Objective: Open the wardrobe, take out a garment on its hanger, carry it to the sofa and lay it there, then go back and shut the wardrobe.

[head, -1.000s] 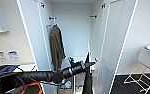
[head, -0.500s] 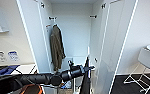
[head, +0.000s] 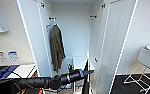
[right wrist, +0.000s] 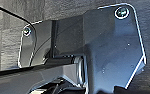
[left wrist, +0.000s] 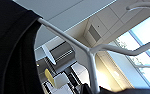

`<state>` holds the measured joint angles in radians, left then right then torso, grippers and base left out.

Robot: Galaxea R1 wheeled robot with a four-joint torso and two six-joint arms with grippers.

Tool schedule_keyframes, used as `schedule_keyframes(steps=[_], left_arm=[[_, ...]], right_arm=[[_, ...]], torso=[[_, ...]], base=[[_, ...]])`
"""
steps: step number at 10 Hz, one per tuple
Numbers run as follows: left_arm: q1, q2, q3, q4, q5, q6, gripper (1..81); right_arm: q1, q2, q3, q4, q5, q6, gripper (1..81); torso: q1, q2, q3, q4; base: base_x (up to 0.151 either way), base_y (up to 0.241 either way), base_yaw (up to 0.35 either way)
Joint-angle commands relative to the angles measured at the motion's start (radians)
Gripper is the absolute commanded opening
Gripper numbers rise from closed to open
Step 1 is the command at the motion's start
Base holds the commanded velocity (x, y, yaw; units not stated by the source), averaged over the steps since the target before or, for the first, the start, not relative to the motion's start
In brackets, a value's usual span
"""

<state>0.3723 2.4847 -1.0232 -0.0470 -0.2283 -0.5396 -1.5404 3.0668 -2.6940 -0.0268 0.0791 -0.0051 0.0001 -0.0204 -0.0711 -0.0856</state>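
The wardrobe [head: 73,37] is being recorded with both doors standing open and its plain white interior exposed; its top and its base are being cut off by the frame edges in the head view. An olive-brown jacket [head: 56,47] is being seen hanging from the rail on the left side of the wardrobe interior; its own hanger is hard to make out.

The left arm [head: 41,82] is being seen reaching across in front of the wardrobe, low down, toward the base of its opening. The left claw [head: 87,72] is being seen at the arm's tip, nearly closed on the hanger.

In the left wrist view, the hanger [left wrist: 91,50] is being shown close to the camera as thin white bars meeting at a junction, with its curved hook partly cut off at the frame edge. The garment [left wrist: 11,50] is being shown as black cloth draped over one arm of the hanger, most of it cut off. In the head view a narrow dark strip is being seen hanging below the left claw, in front of the wardrobe opening; whether this is the garment cannot be confirmed.

A white stool [head: 147,65], partly cut off, is being noted to the right of the wardrobe.
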Motion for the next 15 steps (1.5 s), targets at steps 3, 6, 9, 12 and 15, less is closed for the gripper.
schedule_keyframes(steps=[3, 6, 9, 12, 15], left_arm=[[-0.155, -0.009, 0.04, 0.049, -0.052, 0.012, 1.0], [-0.149, -0.009, 0.037, 0.05, -0.054, 0.012, 1.0], [-0.149, -0.021, 0.032, 0.049, -0.054, 0.003, 1.0], [-0.149, -0.033, 0.037, 0.05, -0.054, -0.017, 1.0], [-0.149, -0.038, 0.048, 0.05, -0.054, -0.017, 1.0]], right_arm=[[0.039, 0.006, 0.01, 0.002, -0.052, -0.003, 81.1], [0.039, 0.005, 0.008, 0.004, -0.052, -0.003, 81.1], [0.041, 0.006, 0.007, 0.005, -0.052, -0.003, 81.1], [0.041, 0.005, 0.005, 0.007, -0.052, -0.003, 81.1], [0.039, 0.005, 0.007, 0.007, -0.052, -0.003, 81.1]], torso=[[0.0, 0.0, 0.0, 0.0], [0.0, 0.0, 0.0, 0.0], [0.0, 0.0, 0.0, 0.0], [0.0, 0.0, 0.0, 0.0], [0.0, 0.0, 0.0, 0.0]], base=[[0.0, 0.0, 0.0], [0.0, 0.0, 0.0], [0.0, 0.0, -0.04], [0.0, 0.0, -0.211], [0.0, 0.0, -0.231]])
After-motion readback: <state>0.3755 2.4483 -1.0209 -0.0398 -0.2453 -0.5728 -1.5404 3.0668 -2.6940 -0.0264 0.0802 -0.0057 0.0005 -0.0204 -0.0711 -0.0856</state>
